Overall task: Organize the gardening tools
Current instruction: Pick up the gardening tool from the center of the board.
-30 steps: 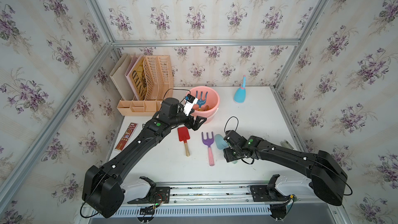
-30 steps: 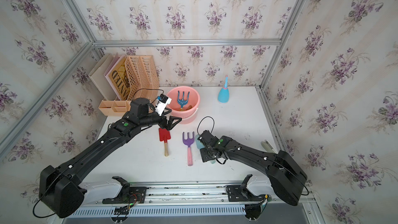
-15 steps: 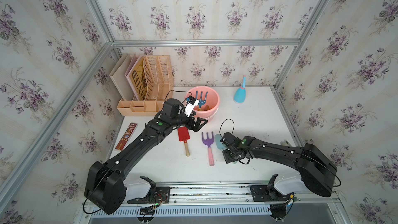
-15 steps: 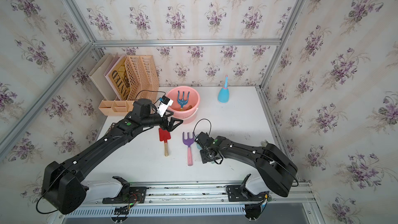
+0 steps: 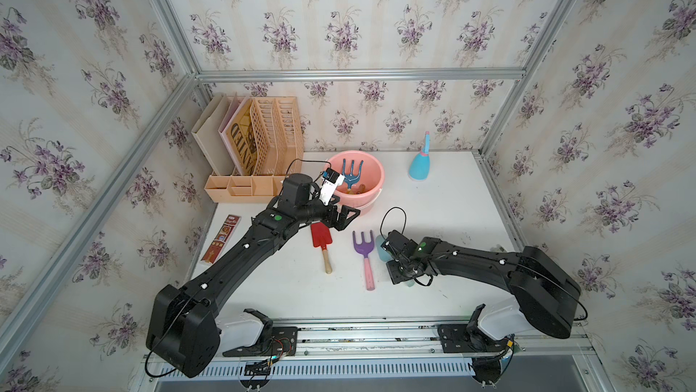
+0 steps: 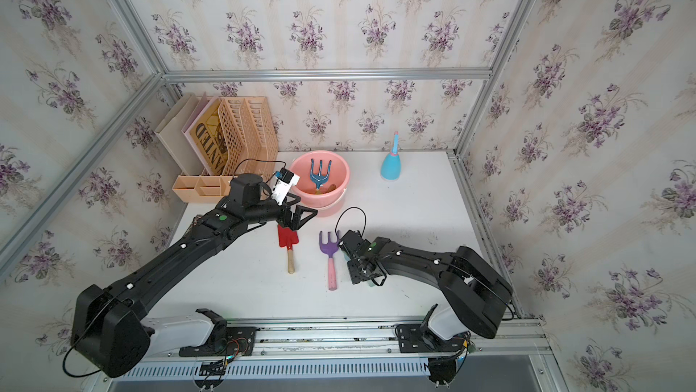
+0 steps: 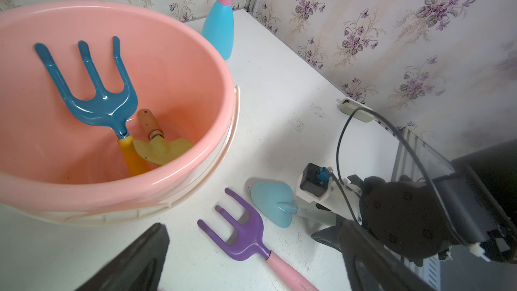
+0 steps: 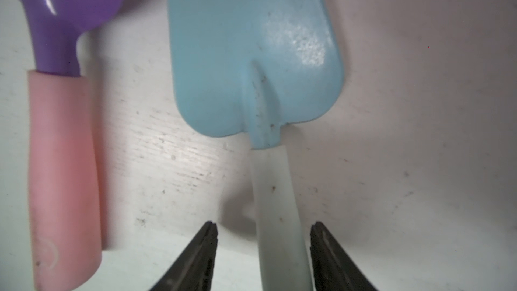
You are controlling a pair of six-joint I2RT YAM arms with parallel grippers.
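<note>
Two tools are already in the pink bucket (image 5: 380, 183). Both top views show the blue fork (image 5: 352, 173) leaning inside it. On the white table (image 5: 433, 201), robot-side of the bucket, the red spade (image 5: 321, 237) is nearest. The purple fork (image 5: 363, 245) is further out, and the light-blue trowel (image 5: 381, 254) lies just past that fork. Beside the bucket, toward the back wall, the spray bottle (image 5: 420, 168) stands upright. The empty left gripper (image 5: 344, 216) hovers at the bucket's near wall, over the spade blade, jaws wide apart. The right gripper (image 5: 405, 277) is down over the trowel's handle end, the end away from the bucket.

Left wrist view: the lime spade (image 7: 162, 149) lies on the bucket floor by the blue fork's yellow handle. The trowel lies flat, blade toward the bucket, just beside the purple fork and not touching it.

Right wrist view: the fingers (image 8: 201, 256) straddle the pale trowel handle (image 8: 279, 219). Jaws are apart, not clamped, and the handle sits off-centre, nearly against one pad.

Judged step: grasp the trowel.
- Centre on the handle first, or closing may drag it toward the pink fork handle.
- The handle looks thin and smooth, so close firmly, lift straight and watch for slip.
- Clear the bucket rim and keep off the left arm parked there.
</note>
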